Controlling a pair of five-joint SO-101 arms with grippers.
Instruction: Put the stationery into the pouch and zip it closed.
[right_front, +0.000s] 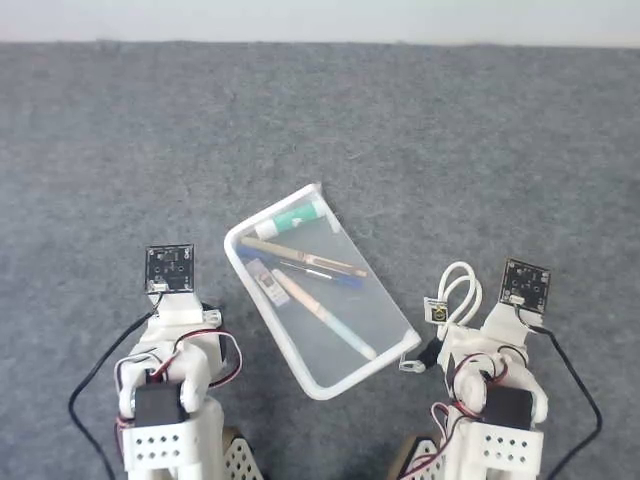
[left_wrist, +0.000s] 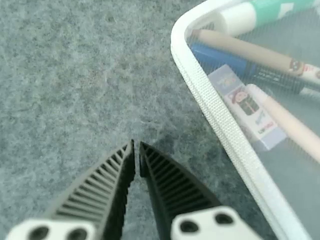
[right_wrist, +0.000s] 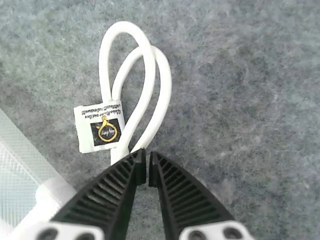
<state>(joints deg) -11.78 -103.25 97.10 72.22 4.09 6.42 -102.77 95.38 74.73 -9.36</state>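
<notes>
High view shows the clear pouch lying slantwise in the middle of the grey desk, between the two arms. The stationery lies inside it: a green-and-white marker at the far end, then a tan pencil, a blue pen, an eraser and a pale pen. I cannot tell whether the zip is shut.

If the zip is not yet closed, I expect the main trouble to come from the pouch itself. Nothing is holding it down, so a pull on the zip could drag the whole pouch across the desk rather than run the slider. The white cord loop at the pouch's near right corner is limp. A pinch there might slip off, or catch the paper tag instead of the cord. Both pairs of fingers would also have to spread before they could take hold of anything.

The left fingers are together, tips all but meeting, and hold nothing. They hang over bare desk just to the left of the pouch's white rim, apart from it. The right fingers are likewise pressed together and empty. Their tips sit right at the base of the cord loop, just beside the tag. Whether they touch the cord I cannot say.
</notes>
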